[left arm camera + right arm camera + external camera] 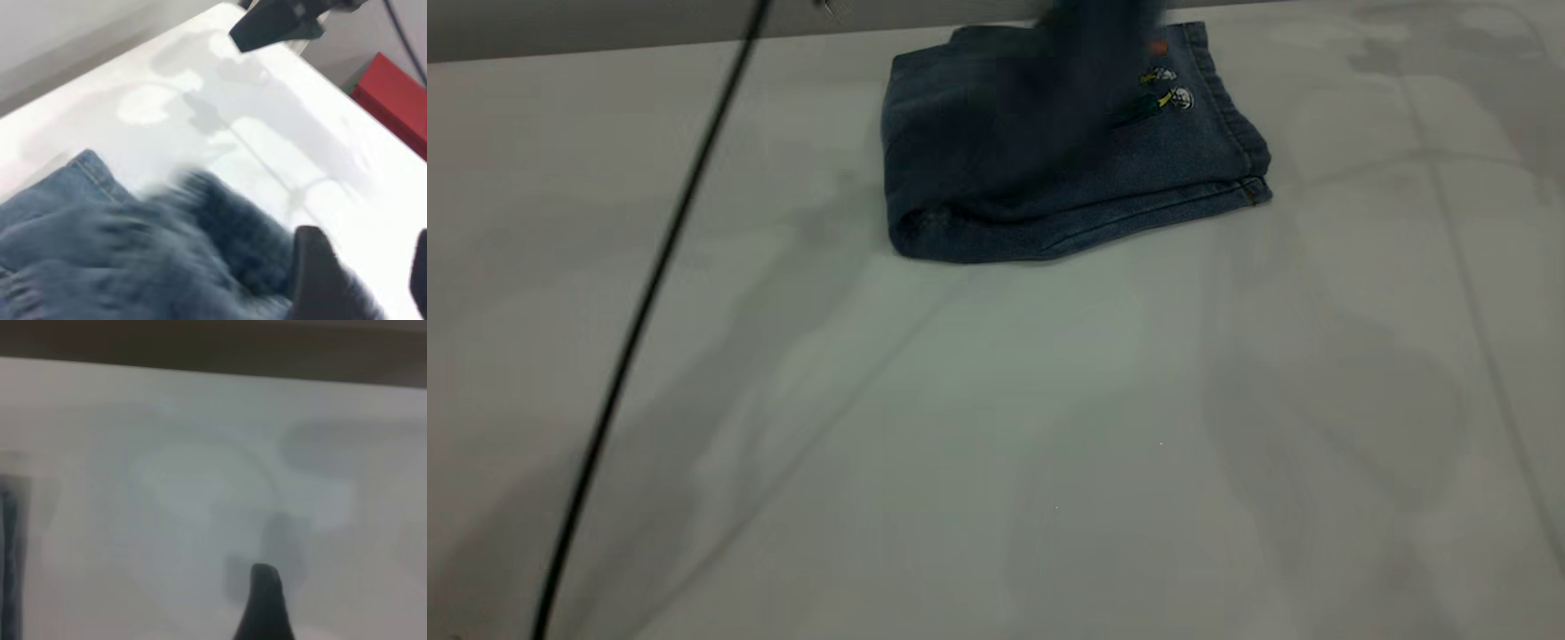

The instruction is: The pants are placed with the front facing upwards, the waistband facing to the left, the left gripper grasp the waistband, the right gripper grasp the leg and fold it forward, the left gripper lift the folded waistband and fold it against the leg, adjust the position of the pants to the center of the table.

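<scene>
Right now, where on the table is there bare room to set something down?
The table is bare across the whole near half, between the black cable at the left and the right edge. The only crowded spot is the far middle, where the folded pants lie.

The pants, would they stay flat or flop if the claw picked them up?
Probably flop: the pants are soft denim, folded over with a rounded, bulging fold. They look light, so pushing would likely slide or bunch them on the smooth table. No rolling.
</scene>
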Controlling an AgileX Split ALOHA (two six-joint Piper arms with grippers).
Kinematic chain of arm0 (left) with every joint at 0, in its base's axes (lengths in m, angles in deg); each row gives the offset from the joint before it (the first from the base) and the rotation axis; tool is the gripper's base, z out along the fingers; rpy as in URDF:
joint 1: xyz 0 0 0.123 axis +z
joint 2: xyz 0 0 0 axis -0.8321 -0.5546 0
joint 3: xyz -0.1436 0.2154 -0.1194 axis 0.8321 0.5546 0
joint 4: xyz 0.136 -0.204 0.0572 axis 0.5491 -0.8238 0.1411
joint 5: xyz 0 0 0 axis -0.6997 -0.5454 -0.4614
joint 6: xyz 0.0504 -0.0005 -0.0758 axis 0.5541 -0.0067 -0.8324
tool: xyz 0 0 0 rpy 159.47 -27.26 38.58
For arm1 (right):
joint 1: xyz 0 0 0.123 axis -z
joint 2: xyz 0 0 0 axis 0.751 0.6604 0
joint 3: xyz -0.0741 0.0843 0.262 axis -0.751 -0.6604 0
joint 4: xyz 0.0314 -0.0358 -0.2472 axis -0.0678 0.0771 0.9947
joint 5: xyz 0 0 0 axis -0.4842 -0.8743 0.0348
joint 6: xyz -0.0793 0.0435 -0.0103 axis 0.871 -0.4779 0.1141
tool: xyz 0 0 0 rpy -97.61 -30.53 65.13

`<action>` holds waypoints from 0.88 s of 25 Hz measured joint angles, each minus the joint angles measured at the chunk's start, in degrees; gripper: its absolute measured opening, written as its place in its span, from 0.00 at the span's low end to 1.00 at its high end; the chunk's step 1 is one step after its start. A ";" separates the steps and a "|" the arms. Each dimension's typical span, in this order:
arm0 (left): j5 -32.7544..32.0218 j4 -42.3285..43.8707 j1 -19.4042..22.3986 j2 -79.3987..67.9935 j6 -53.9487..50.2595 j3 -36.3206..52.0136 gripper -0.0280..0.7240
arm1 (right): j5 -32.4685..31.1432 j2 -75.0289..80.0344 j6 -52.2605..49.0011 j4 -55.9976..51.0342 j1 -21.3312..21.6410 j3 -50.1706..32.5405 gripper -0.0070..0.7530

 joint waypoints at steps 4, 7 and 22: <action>2.97 -3.12 -0.92 -2.87 -0.01 0.00 0.62 | 0.00 0.00 0.00 0.05 0.00 0.00 0.63; 5.10 -6.70 -0.75 -3.30 -0.01 0.00 0.65 | 0.00 0.00 0.00 -1.48 0.00 0.00 0.63; -6.70 30.28 -0.64 -1.14 -29.15 -9.57 0.66 | -0.05 -11.79 -0.56 -8.99 0.00 0.00 0.63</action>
